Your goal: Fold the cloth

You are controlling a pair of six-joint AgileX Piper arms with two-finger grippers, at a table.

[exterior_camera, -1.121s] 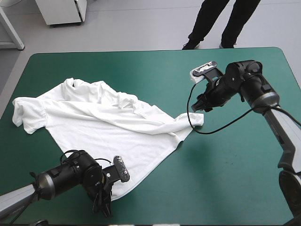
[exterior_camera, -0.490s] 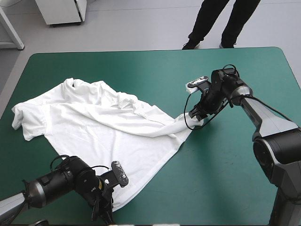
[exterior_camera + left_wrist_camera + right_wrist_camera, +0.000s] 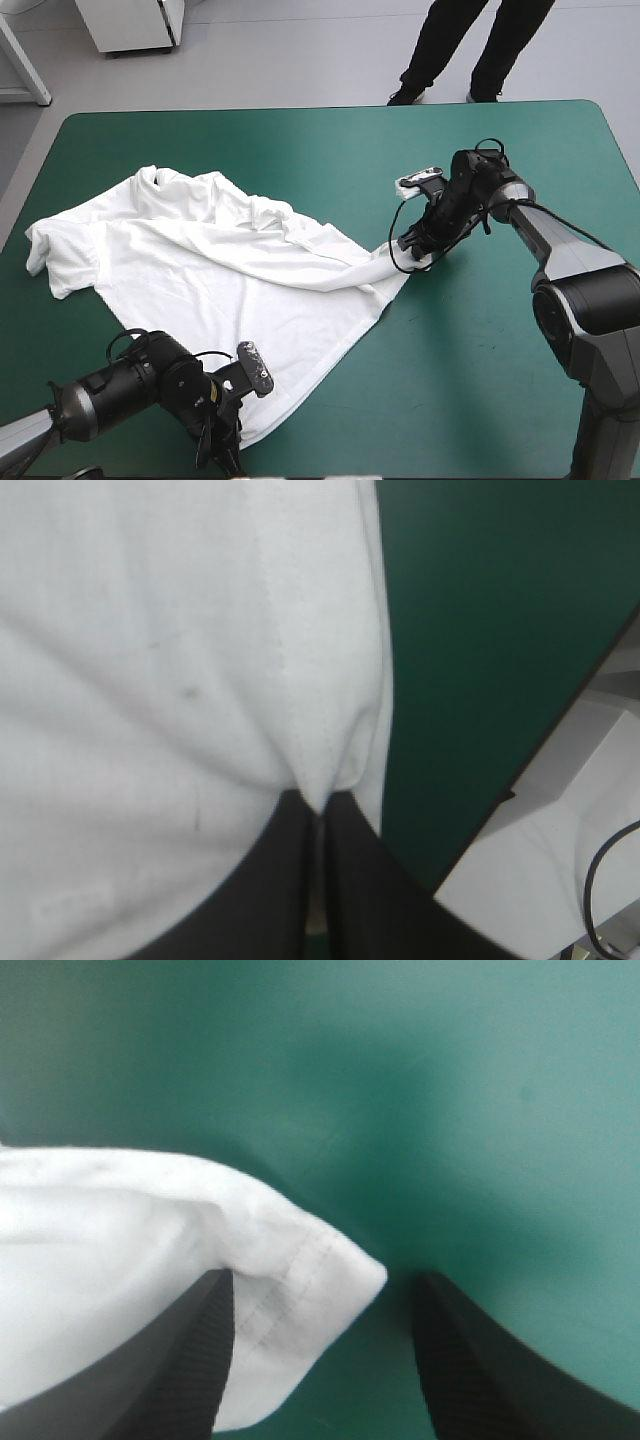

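Teal-green worktop has the T-shirt spread from 9 o'clock to the middle, left end effector at 7 o'clock pinching its hem, & right end effector, higher before, now low, gaping wide round the 3 o'clock corner, prob. ready to grab.

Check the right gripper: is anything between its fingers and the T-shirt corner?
Nothing visible is in the way. The right gripper is open, and a corner of the T-shirt lies between its fingers on the teal-green cover. The left gripper is shut on another edge of the shirt.
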